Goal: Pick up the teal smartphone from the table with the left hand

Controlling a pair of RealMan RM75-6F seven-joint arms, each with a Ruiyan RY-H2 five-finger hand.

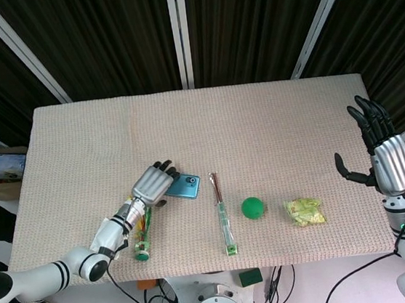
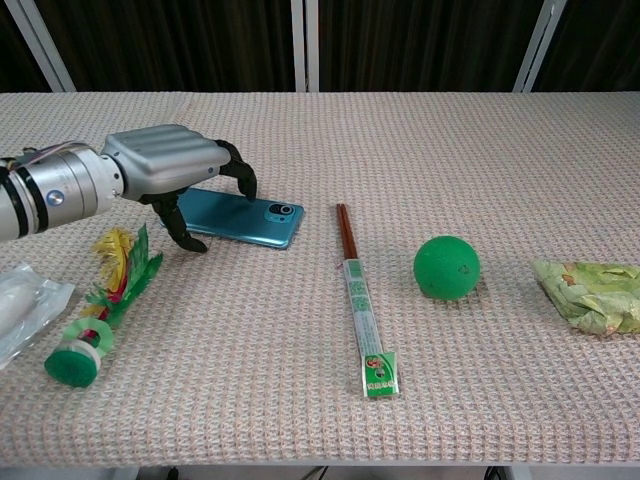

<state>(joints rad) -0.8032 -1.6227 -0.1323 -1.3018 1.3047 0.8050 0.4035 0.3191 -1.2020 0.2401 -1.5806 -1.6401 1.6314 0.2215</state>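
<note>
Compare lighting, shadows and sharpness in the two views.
Head view: even light, dark curtains behind, sharp throughout, faint shadows. Chest view: soft shadow under the left hand beside the teal smartphone; green ball crisp, no glare or blur.

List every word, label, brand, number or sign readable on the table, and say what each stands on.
None can be read.
Chopstick sleeve: green and white print with a red mark near its end, too small to read.
Teal smartphone: no legible marking beside its camera; the left hand covers its other end.
Green ball, snack packet, shuttlecock: no legible text.
</note>
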